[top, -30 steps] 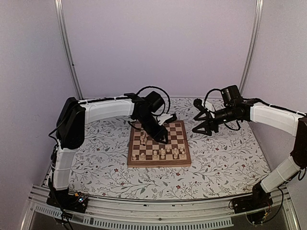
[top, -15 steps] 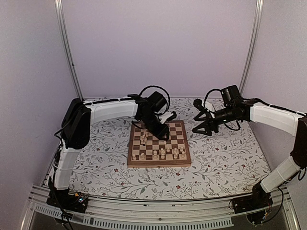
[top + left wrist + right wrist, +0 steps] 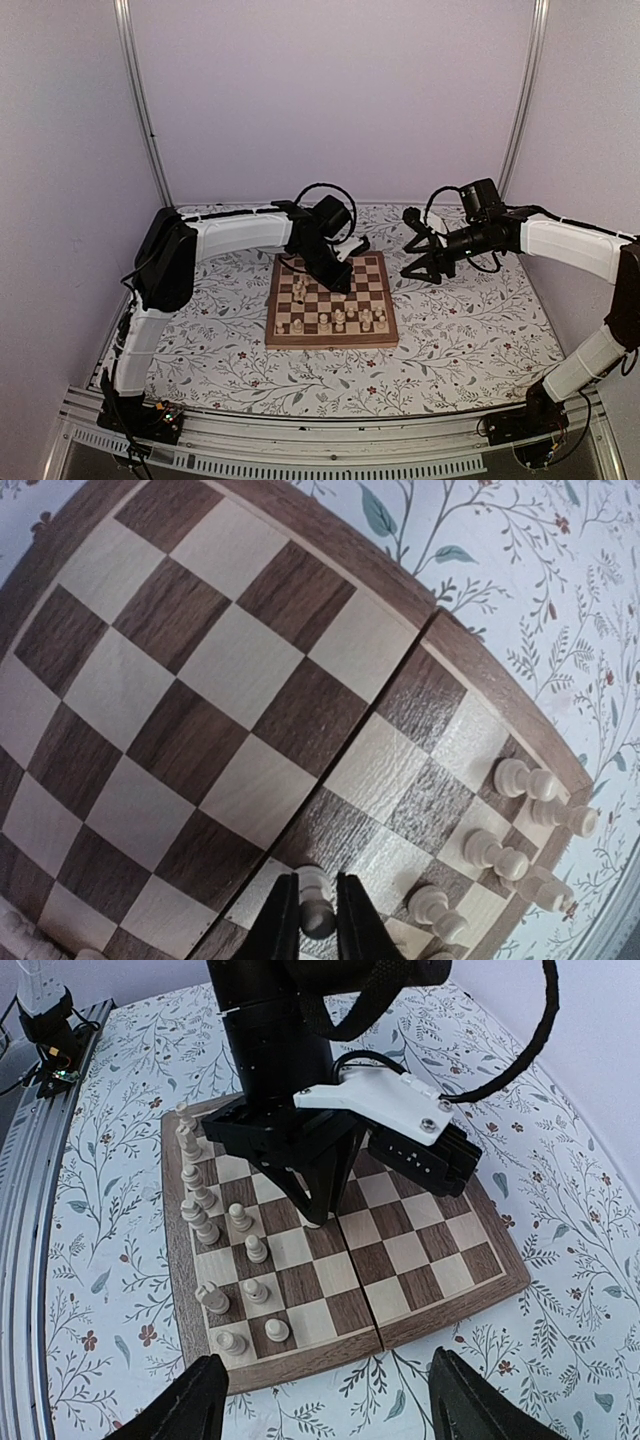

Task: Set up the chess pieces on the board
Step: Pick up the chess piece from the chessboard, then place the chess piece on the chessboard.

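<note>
**One pawn pinched, one end effector spread**

The left end effector pinches a pale pawn on the board. The right end effector hangs spread above the floral table beside the board. Most other chess pieces stand along the board's near rows.

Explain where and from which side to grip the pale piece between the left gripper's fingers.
Pinch the piece across its narrow waist under the round head, coming down from above: it stands upright, and neighbouring pieces stand close.
</note>
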Tool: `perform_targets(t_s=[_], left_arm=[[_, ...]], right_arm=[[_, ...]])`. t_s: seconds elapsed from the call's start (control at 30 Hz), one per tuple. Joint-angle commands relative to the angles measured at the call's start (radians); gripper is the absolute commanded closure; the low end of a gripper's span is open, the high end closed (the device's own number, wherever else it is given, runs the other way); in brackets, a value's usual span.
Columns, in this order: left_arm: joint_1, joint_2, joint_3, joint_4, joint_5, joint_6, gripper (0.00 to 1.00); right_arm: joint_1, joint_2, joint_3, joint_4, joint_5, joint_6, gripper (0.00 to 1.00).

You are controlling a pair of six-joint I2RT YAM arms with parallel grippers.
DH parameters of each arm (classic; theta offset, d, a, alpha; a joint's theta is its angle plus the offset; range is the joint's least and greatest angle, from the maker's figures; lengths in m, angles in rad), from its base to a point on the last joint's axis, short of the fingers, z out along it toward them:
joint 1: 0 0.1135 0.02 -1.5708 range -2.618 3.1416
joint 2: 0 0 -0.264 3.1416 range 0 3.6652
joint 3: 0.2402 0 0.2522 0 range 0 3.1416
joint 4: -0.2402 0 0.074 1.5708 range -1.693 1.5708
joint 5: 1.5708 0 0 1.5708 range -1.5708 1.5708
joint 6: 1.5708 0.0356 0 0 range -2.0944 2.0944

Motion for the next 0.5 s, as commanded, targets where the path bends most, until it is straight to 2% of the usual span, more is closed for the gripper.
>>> perform_targets(t_s=[0.0,0.23,0.47], left_arm=[[-0.01,-0.042,0.002,-0.024,-0.009,0.009,0.87],[-0.01,-0.163,-0.126,-0.024,-0.052,0.01,0.88],[-0.012,-0.221,-0.229,-0.001,-0.048,0.0,0.88]], right_arm=[[-0.001,0.012,-0.002,-0.011,-0.001,-0.011,0.28],[-0.001,0.017,-0.002,-0.012,-0.004,-0.011,0.28],[-0.002,0.024,0.001,-0.015,-0.007,-0.01,0.28]])
